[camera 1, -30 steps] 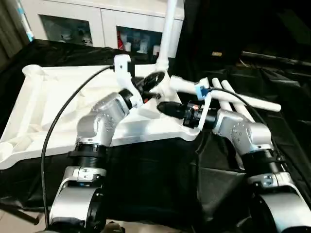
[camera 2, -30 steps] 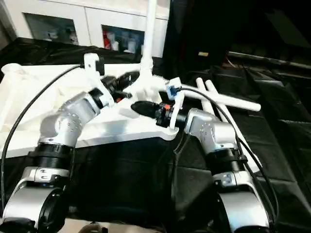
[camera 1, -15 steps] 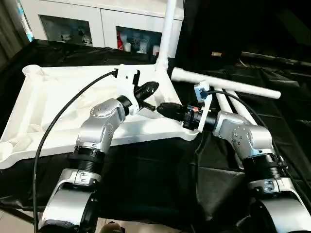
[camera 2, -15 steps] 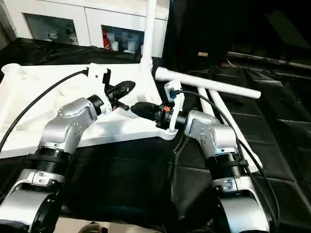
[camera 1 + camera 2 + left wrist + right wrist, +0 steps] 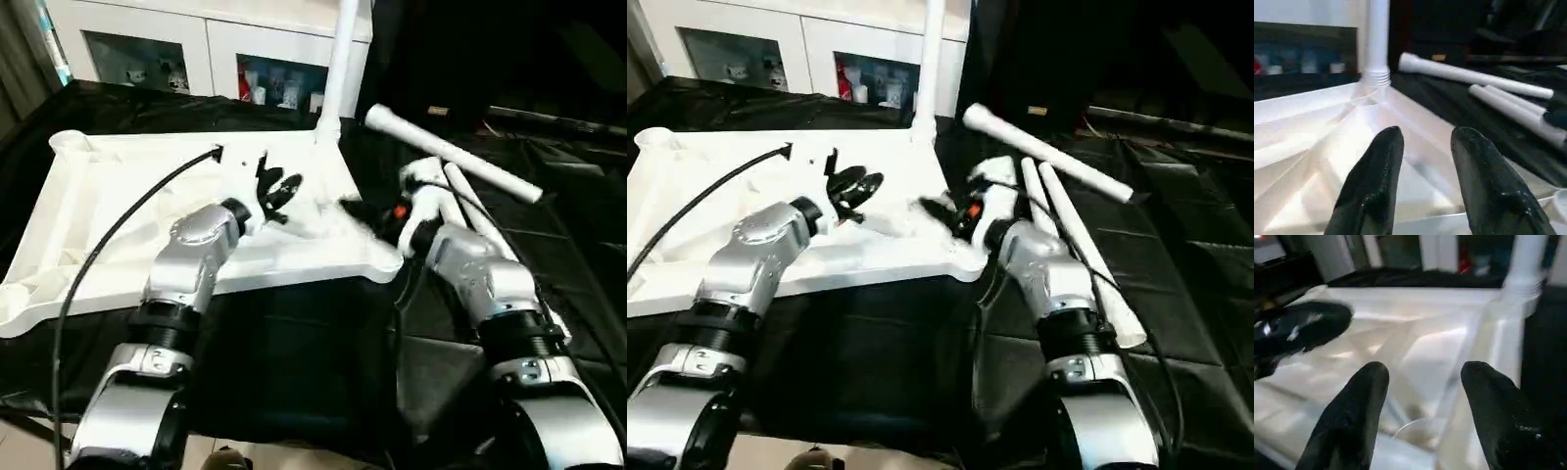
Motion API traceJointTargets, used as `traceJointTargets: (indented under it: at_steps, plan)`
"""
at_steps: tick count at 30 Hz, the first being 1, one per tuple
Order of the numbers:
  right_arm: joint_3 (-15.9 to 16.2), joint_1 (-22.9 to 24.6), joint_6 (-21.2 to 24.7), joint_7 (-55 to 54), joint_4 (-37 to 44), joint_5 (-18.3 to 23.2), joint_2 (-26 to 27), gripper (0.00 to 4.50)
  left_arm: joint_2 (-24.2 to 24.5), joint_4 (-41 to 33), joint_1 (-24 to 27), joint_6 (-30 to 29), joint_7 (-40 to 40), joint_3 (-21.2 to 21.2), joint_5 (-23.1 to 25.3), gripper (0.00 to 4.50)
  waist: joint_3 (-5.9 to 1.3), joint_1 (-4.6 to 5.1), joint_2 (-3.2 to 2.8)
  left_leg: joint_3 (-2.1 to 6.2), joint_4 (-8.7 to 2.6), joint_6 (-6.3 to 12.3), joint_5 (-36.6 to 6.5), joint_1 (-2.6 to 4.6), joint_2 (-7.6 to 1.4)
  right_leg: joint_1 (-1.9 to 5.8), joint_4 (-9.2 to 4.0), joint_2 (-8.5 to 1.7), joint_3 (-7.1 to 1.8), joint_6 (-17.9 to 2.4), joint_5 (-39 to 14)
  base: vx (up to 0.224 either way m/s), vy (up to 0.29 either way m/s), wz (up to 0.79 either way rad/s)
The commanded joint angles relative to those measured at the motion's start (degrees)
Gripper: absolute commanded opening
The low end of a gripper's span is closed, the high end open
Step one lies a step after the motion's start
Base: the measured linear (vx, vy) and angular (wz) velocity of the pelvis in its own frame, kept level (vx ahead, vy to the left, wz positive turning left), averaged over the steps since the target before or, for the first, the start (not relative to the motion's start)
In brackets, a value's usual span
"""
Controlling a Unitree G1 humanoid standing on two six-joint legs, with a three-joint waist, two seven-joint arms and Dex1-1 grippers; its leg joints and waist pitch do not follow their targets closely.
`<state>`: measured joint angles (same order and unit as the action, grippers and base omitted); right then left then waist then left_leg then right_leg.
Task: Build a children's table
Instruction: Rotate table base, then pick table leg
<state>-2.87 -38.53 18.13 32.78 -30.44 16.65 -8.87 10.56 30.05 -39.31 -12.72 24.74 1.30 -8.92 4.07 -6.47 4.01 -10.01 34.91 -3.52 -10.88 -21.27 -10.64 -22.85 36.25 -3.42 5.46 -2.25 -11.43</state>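
One long white tubular leg (image 5: 339,61) is seen standing in a far corner socket of the upturned white ribbed plastic tabletop (image 5: 78,220) on the black-draped table (image 5: 313,343), three loose legs (image 5: 453,155) lying alongside unfitted, both end effectors (image 5: 1422,161) (image 5: 1420,401) spread and empty.

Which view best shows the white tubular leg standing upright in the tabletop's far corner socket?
The left wrist view: the upright white tubular leg shows with its ribbed collar seated on the white plastic tabletop. The head views show its shaft from above, base small. The right wrist view catches its lower end at the picture's edge, blurred.
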Motion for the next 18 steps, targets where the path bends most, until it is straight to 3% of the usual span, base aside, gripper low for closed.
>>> traceJointTargets:
  at_steps: [1, 3, 5, 9, 13, 14, 18]
  plan:
    - [-1.6, -1.0, -3.3, -2.8, 0.0, -1.3, -0.1, 3.04, 0.2, 0.2, 0.6, 0.6, -1.0, 0.0, 1.0, 2.28, -4.83, -0.04, -0.71, 1.02, -3.92, 0.01, -2.9, 0.92, -3.24, 3.60, -3.51, -6.09, -4.01, -10.6, -1.4, 0.000, 0.000, 0.00]
    - [-1.5, -1.0, -4.7, -4.0, -0.3, -2.1, -0.2, 3.07, 0.1, -0.2, 1.0, 0.6, -1.5, 0.3, 1.0, 2.32, -4.80, 0.05, -0.69, 0.94, -3.91, 0.00, -3.2, 0.96, -3.14, 3.63, -3.55, -5.98, -4.01, -10.7, -1.6, 0.000, 0.000, 0.00]
    - [-1.6, -1.0, -5.3, -5.0, -0.7, -2.6, -0.2, 3.45, 0.2, -0.3, 1.2, 0.5, -1.5, 0.4, 1.0, 2.64, -4.74, 0.05, -0.63, 0.93, -3.97, 0.09, -3.7, 1.00, -3.15, 3.59, -3.67, -5.94, -4.00, -10.6, -2.3, 0.000, 0.000, 0.00]
    - [-1.8, -1.1, -6.4, -6.8, -2.0, -3.4, -0.3, 3.81, 0.2, -0.5, 2.0, 1.1, -2.3, 0.4, 1.3, 2.85, -4.68, 0.13, -0.71, 0.93, -4.00, -0.02, -4.2, 0.97, -3.10, 3.60, -3.77, -5.92, -4.03, -10.5, -3.1, 0.000, 0.000, 0.00]
    - [-1.8, -1.1, -7.4, -8.0, -3.1, -4.1, -0.4, 3.98, 0.0, -0.7, 2.6, 1.2, -2.5, 0.0, 1.6, 3.12, -4.76, 0.14, -0.57, 0.91, -3.93, 0.40, -3.4, 0.89, -3.09, 3.63, -3.60, -5.93, -4.05, -10.6, -1.8, 0.000, 0.000, 0.00]
    - [-1.7, -1.2, -7.7, -8.0, -3.4, -4.2, -0.4, 4.24, 0.0, -0.8, 2.7, 1.3, -2.3, -0.3, 1.8, 3.19, -4.81, 0.16, -0.61, 0.90, -3.90, 0.69, -3.1, 0.90, -3.12, 3.60, -3.53, -5.90, -4.01, -10.7, -1.4, 0.000, 0.000, 0.00]
    - [-1.6, -1.4, -8.5, -8.4, -4.2, -4.6, -0.2, 4.43, 0.1, -1.1, 3.1, 1.6, -1.9, -1.2, 2.7, 3.54, -4.72, 0.15, -0.54, 0.88, -3.93, 0.94, -3.5, 0.94, -3.14, 3.57, -3.64, -5.87, -4.03, -10.7, -2.1, 0.000, 0.000, 0.00]
